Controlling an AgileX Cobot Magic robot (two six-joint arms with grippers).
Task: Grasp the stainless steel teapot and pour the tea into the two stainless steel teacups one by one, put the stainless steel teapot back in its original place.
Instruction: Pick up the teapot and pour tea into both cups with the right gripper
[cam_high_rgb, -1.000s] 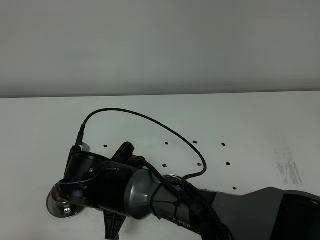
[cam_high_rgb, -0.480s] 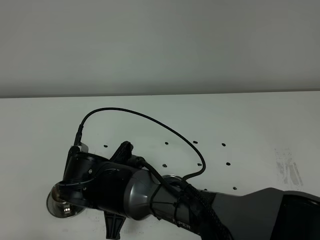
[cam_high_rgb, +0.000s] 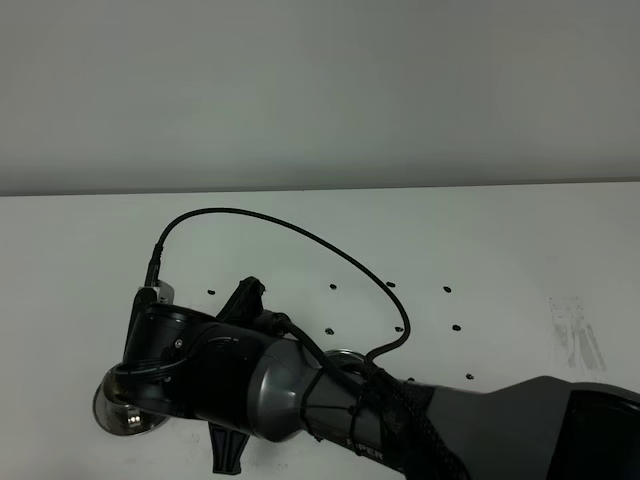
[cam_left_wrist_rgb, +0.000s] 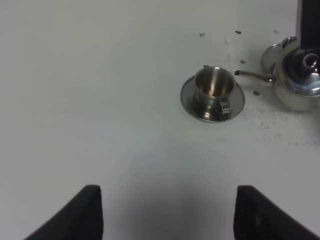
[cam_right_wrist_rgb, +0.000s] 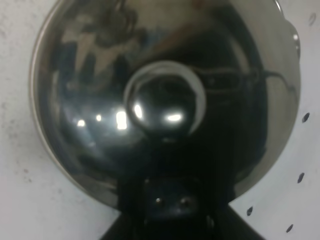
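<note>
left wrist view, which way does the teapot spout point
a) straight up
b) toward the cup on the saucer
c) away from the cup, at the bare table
b: the thin spout runs sideways from the teapot and ends right beside the rim of the teacup on its saucer.

Both wrist views, right far nearer, share the teapot.

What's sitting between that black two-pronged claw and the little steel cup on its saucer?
Nothing. In the left wrist view, only bare white table lies between the left gripper and the teacup.
</note>
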